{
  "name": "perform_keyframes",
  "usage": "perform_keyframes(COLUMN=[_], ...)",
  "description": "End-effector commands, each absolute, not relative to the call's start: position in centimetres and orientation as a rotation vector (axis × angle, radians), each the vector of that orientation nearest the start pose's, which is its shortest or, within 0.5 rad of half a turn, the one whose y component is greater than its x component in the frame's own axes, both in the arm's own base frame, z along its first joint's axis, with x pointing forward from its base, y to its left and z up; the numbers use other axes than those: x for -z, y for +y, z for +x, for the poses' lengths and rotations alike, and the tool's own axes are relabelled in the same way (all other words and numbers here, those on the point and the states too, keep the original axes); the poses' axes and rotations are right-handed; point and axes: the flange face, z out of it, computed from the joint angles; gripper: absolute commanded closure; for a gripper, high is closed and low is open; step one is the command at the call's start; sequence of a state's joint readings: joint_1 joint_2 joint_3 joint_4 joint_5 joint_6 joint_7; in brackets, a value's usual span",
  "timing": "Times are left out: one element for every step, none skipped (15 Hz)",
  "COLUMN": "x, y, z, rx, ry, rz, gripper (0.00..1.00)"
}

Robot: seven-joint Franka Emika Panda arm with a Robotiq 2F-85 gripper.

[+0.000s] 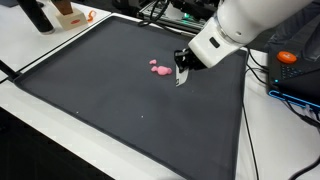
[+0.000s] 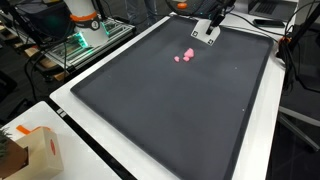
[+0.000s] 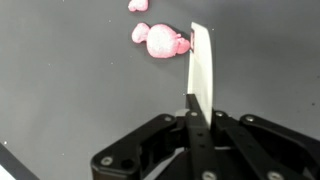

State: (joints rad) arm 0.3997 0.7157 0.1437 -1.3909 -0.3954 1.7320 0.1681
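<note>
My gripper is shut on a thin white flat strip that sticks out forward from between the fingers. Just left of the strip's far end a pink lumpy blob lies on the dark mat, and a smaller pink piece sits beyond it. In both exterior views the gripper hovers low over the mat's far part with the white strip pointing down beside the pink pieces.
The dark mat covers most of a white table. A cardboard box stands at one corner. An orange object and cables lie past the mat's edge. Lit equipment stands beyond the table.
</note>
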Motion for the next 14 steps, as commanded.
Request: perform_keyframes(x=[-26.9,-27.1,-27.2,-27.3,-27.4,-27.6,-27.7,-27.8,-27.9,-28.1,-28.2,-28.3,-28.4,-28.4], y=[30.2,29.8,29.5,29.0,28.5,28.1,27.5,26.9,26.3,25.6,25.0,24.1,23.3,22.3], z=[62.3,62.5,62.7,62.9,63.1,63.3,63.4,63.5,63.7,63.8,64.0,64.1,64.1,64.1], rx=[-0.465,-0.460,-0.456,-0.451,-0.447,-0.443,-0.438,-0.433,-0.428,-0.415,-0.400,-0.383,-0.363,-0.344], ry=[-0.818,-0.801,-0.783,-0.761,-0.740,-0.719,-0.694,-0.667,-0.642,-0.611,-0.583,-0.547,-0.511,-0.472], rz=[-3.368,-3.367,-3.366,-3.365,-3.362,-3.360,-3.353,-3.348,-3.336,-3.321,-3.307,-3.289,-3.272,-3.256], gripper=[0.99,0.99,0.99,0.99,0.99,0.99,0.99,0.99,0.99,0.99,0.99,0.99,0.99,0.99])
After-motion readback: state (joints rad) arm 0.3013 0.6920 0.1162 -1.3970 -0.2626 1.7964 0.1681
